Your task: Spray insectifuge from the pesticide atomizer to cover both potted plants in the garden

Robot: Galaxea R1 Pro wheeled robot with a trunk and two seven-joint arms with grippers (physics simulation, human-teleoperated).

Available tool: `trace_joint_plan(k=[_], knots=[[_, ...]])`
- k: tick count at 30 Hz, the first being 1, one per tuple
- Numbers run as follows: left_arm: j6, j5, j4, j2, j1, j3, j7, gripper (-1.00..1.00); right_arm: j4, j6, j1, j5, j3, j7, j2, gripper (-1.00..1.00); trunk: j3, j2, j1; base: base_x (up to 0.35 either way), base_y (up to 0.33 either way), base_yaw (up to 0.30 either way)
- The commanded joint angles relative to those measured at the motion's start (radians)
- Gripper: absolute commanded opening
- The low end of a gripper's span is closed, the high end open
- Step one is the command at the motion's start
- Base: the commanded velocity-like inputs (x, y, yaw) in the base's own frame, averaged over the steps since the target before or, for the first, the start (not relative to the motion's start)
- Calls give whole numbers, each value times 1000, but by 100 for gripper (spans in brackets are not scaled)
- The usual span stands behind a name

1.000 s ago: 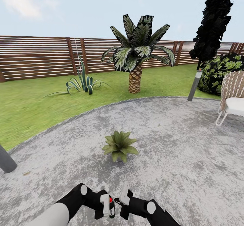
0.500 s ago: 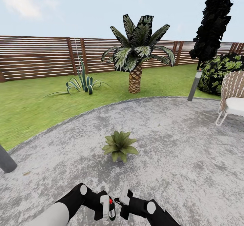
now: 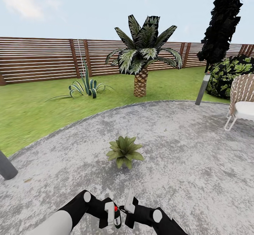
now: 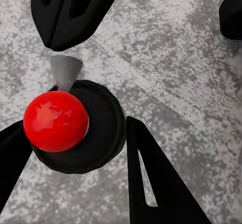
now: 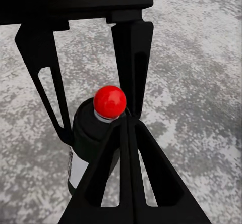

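Grey mottled patio [image 3: 183,146] holds one low green potted plant [image 3: 125,152] ahead. Below, the left gripper [image 3: 112,216] fingers clamp the dark red-topped atomizer [image 3: 116,216]; right gripper [image 3: 127,206] beside it, fingers' state unclear.

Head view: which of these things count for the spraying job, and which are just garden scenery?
For the job:
- pesticide atomizer, in the left end effector
- potted plant on the patio

Scenery:
- palm
- spiky clump
- bollard lamp
- chair
- fence
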State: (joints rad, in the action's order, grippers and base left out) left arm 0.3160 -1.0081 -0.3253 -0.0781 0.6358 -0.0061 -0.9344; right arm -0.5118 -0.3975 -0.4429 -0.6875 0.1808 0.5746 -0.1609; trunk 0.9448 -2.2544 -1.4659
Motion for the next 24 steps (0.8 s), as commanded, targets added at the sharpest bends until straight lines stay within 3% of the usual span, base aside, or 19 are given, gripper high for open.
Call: trace_joint_plan(k=[1,24], knots=[[3,-2,-1,0,0,-1,-1,-100,-1,-6,0,-10,-2,-1,0,-100,1,0,0,0,0,0],[10,14,-1,-7,1,-2,-1,-100,-2,-6,0,-10,-1,-1,0,-100,1,0,0,0,0,0]])
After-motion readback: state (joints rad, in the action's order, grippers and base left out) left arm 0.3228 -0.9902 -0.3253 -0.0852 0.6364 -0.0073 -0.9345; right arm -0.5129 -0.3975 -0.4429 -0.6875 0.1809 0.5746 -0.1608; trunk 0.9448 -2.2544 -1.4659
